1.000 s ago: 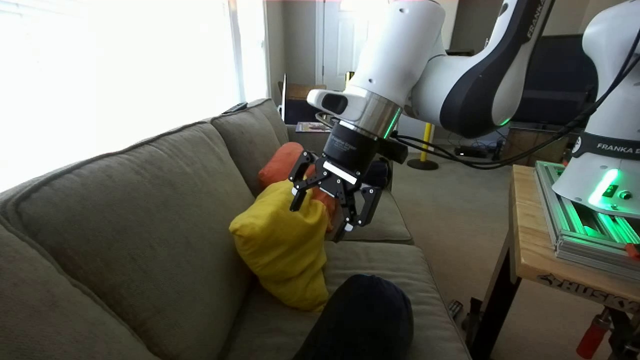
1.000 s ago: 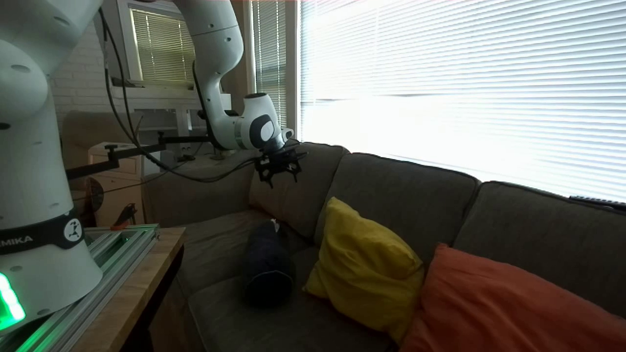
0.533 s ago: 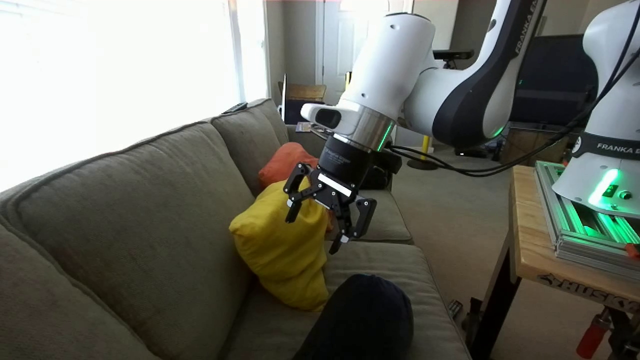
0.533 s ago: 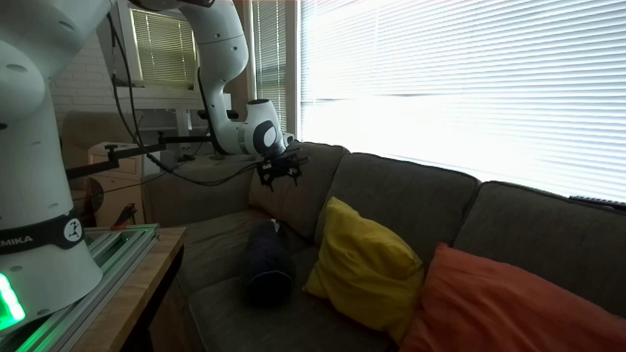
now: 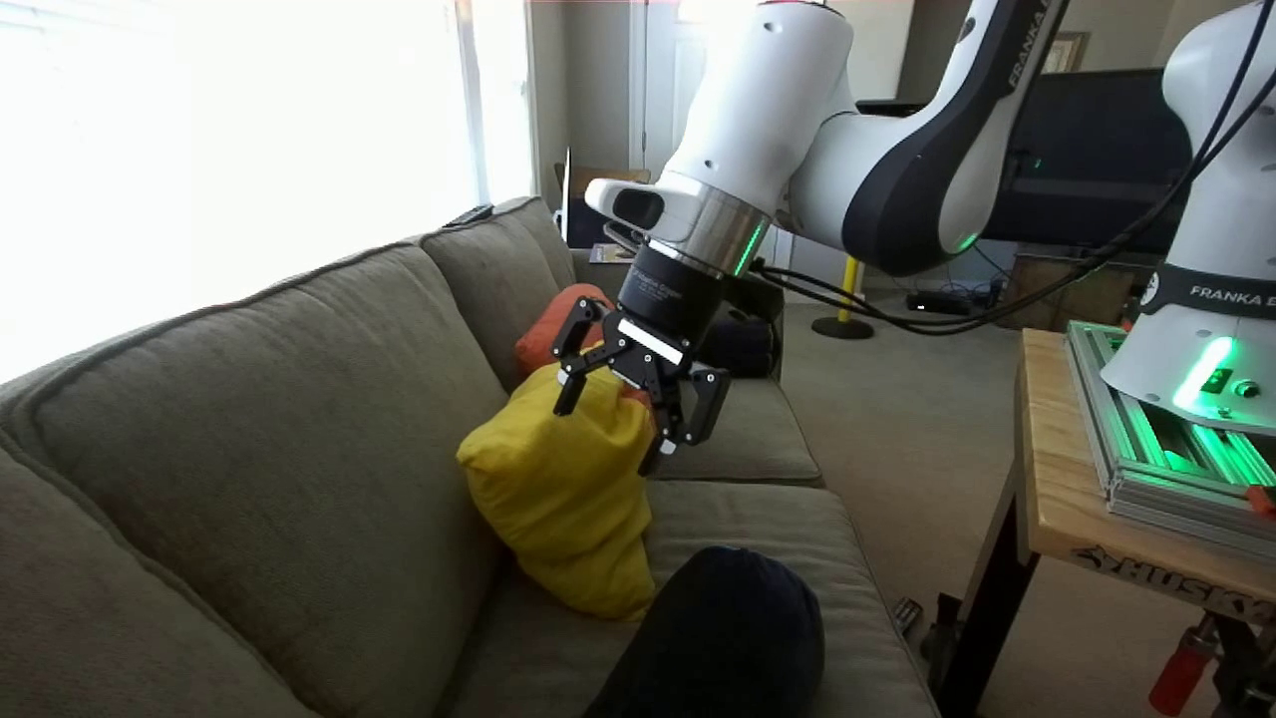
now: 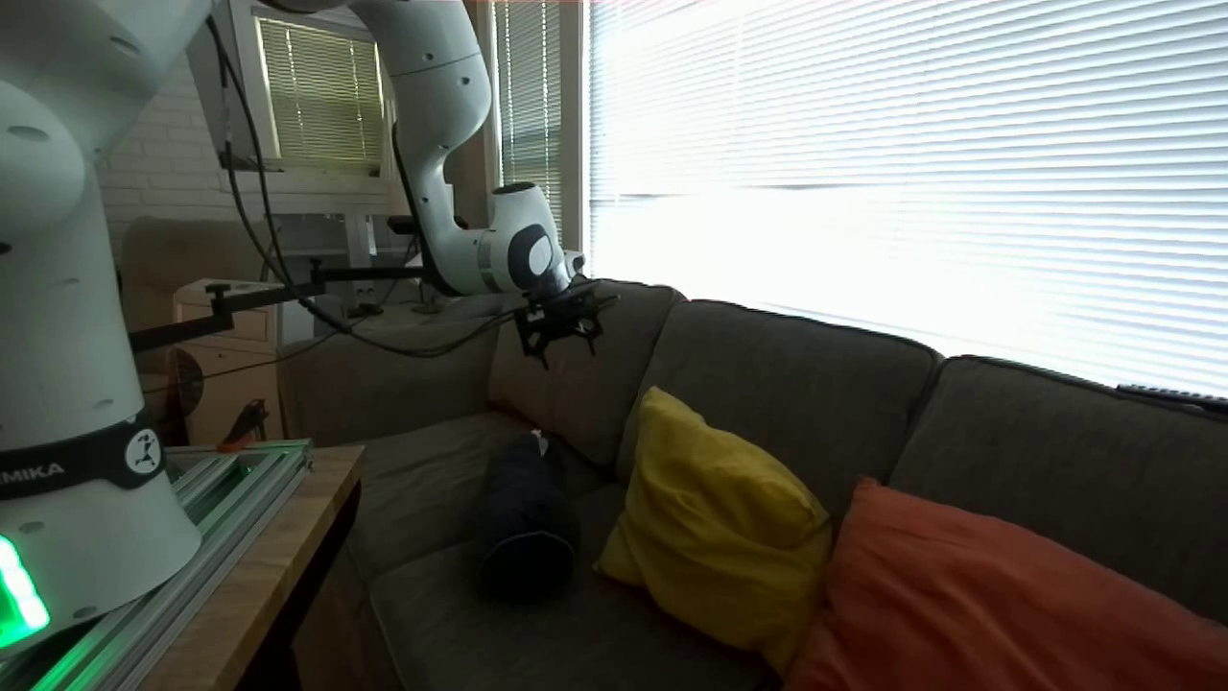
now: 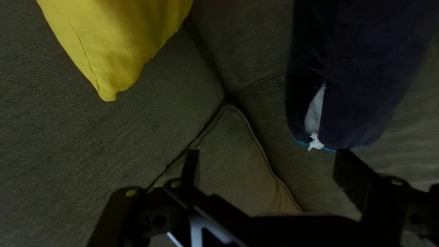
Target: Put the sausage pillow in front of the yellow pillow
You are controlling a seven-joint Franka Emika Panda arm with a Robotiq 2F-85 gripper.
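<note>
The sausage pillow, a dark navy bolster, lies on the sofa seat in both exterior views (image 5: 738,638) (image 6: 528,518). In the wrist view the sausage pillow (image 7: 356,68) is at upper right, with a white slit and white scrap at its end. The yellow pillow (image 5: 568,489) (image 6: 720,523) leans against the sofa back, a gap from the bolster; its corner shows in the wrist view (image 7: 116,37). My gripper (image 5: 608,434) (image 6: 569,359) is open and empty, in the air above the sofa. Its fingers (image 7: 267,152) are wide apart in the wrist view, touching neither pillow.
An orange-red cushion (image 5: 553,324) (image 6: 998,595) sits beyond the yellow pillow. A dark cushion (image 5: 740,344) shows behind the gripper. The sofa back (image 5: 269,459) (image 6: 796,384) runs under the window. The robot base stands on a wooden table (image 5: 1057,429) (image 6: 278,566) before the sofa.
My gripper has shifted slightly toward the sofa back, dipping a little and rising again. It stays open. The pillows have not moved.
</note>
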